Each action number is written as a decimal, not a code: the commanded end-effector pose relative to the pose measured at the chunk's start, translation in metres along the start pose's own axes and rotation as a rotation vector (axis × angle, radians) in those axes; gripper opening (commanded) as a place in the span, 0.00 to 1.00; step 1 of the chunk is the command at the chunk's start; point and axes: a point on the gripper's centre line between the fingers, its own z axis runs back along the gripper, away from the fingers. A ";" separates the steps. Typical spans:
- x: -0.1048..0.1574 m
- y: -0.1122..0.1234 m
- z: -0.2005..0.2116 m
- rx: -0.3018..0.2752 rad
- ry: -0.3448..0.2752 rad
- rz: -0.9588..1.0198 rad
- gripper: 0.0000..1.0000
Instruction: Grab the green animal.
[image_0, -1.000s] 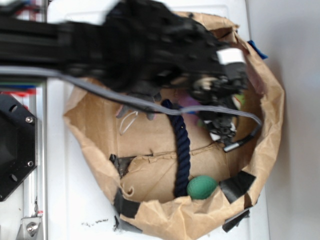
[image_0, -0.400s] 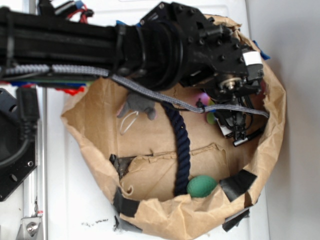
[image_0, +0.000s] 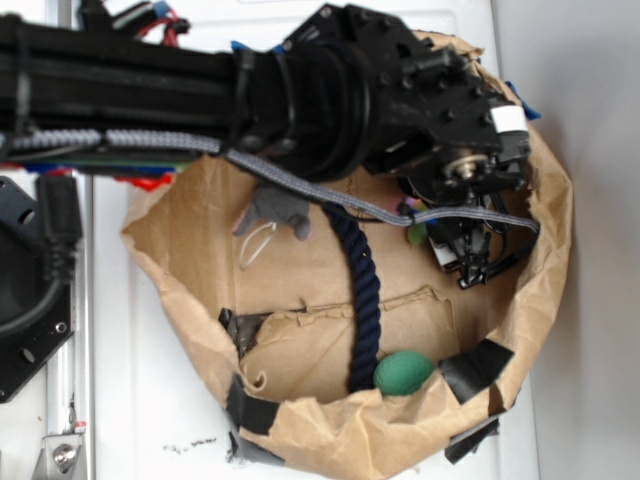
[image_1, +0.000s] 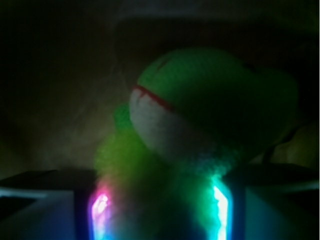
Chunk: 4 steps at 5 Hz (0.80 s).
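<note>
Inside the brown paper bag (image_0: 200, 240), my gripper (image_0: 462, 252) sits low at the far wall — the green animal (image_1: 200, 125) lies directly before it, fuzzy body between my fingers (image_1: 100, 210). Whether the jaws have closed on it — I cannot tell.

White tabletop (image_0: 150, 400) brightly lit, grey wall (image_0: 600, 100) alongside

No legible text or nos. anywhere; wrist view prob. too dark.
</note>
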 end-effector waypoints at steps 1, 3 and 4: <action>-0.014 -0.001 0.092 0.030 -0.083 -0.014 0.00; -0.041 0.000 0.157 0.043 0.012 -0.061 0.00; -0.056 -0.005 0.179 0.019 0.053 -0.162 0.00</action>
